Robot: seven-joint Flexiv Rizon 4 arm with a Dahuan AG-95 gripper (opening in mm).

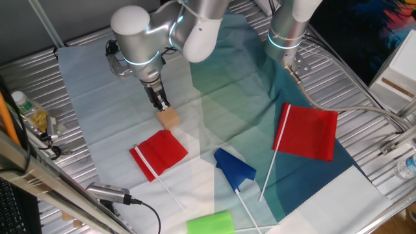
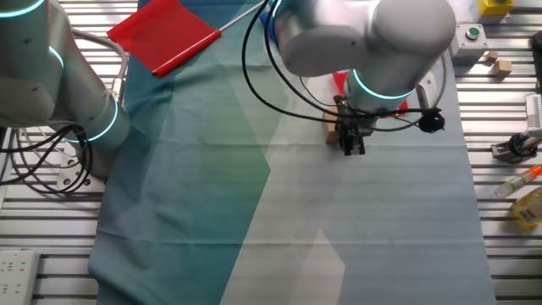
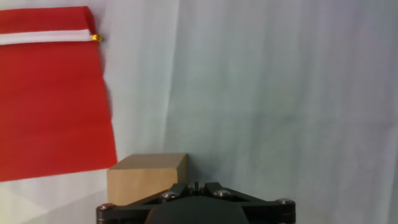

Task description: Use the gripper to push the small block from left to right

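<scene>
Now; hand (image 1: 162,104) fingers seemingly together, gripping nothing; touches plain wooden cube block (image 1: 169,117); smooth cloth (image 1: 104,104)

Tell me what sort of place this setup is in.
Probably a robotics lab bench: a slatted aluminium table carries two robot arms, and a cloth is laid out with props such as flags and a small wooden block.

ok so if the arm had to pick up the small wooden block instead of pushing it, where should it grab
Probably across two opposite flat side faces of the small block, coming straight down from above. It is a plain cube sitting flat on the cloth, so its sides are parallel. The gripper is low right beside it and would likely need to lift and centre first. The small red flag lies close by.
</scene>
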